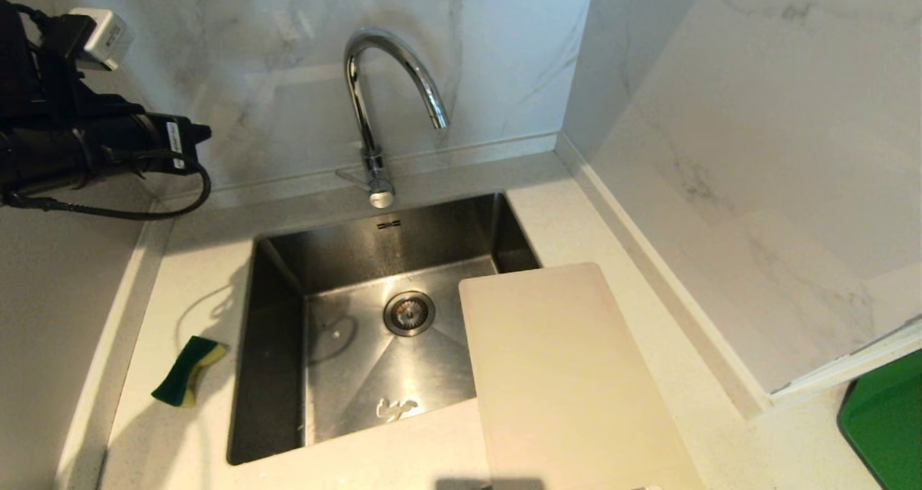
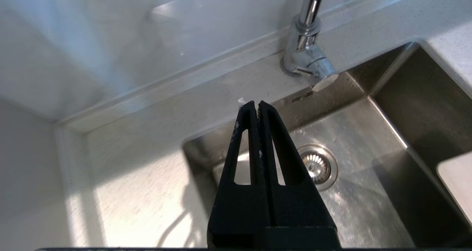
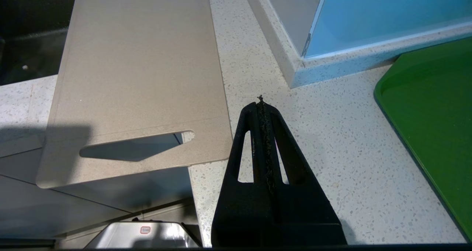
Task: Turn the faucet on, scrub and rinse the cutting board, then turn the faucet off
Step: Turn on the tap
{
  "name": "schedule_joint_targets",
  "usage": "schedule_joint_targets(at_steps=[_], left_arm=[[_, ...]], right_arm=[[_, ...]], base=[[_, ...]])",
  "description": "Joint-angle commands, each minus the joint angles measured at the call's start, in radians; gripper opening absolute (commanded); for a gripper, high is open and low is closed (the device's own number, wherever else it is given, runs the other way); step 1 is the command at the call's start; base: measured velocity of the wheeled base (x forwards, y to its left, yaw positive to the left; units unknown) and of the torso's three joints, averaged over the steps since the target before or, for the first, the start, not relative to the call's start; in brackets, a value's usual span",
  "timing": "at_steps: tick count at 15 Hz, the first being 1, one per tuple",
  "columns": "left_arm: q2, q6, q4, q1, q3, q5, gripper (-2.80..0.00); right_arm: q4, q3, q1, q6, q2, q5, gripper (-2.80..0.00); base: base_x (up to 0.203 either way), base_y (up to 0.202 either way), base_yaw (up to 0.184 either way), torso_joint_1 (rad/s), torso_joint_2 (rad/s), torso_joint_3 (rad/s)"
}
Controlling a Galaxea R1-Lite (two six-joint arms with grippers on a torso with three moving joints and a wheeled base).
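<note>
Overhead, the closed left end effector point(image 2: 257, 103) hangs near the faucet point(image 2: 308, 59); the right end effector point(image 3: 261, 102) is closed too.

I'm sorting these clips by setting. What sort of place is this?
Most likely a home-style kitchen corner: a steel sink set in a pale speckled countertop, a chrome gooseneck faucet against marble-look walls, with a sponge and cutting board by the basin.
</note>
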Motion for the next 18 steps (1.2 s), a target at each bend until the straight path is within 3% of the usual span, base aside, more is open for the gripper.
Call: schedule_joint_targets(at_steps=[1,6,12,18], left_arm=[[0.090,0.002,-0.031,-0.011,-0.021,0.002,-2.80],[0.266,0.002,-0.109,-0.007,-0.103,0.009,-2.80],[0.417,0.003,-0.121,-0.012,-0.237,0.023,-2.80],[0.476,-0.006,-0.123,-0.043,-0.361,0.048,-2.80]], right_arm=[[0.000,0.000,0.000,0.000,0.000,0.000,-2.80],[0.000,0.000,0.000,0.000,0.002,0.000,-2.80],[0.000,0.000,0.000,0.000,0.001,0.000,-2.80],[0.000,0.000,0.000,0.000,0.002,0.000,-2.80]], base=[[0.000,0.000,0.000,0.000,0.00,0.000],[0.000,0.000,0.000,0.000,0.00,0.000],[0.000,0.000,0.000,0.000,0.00,0.000],[0.000,0.000,0.000,0.000,0.00,0.000]])
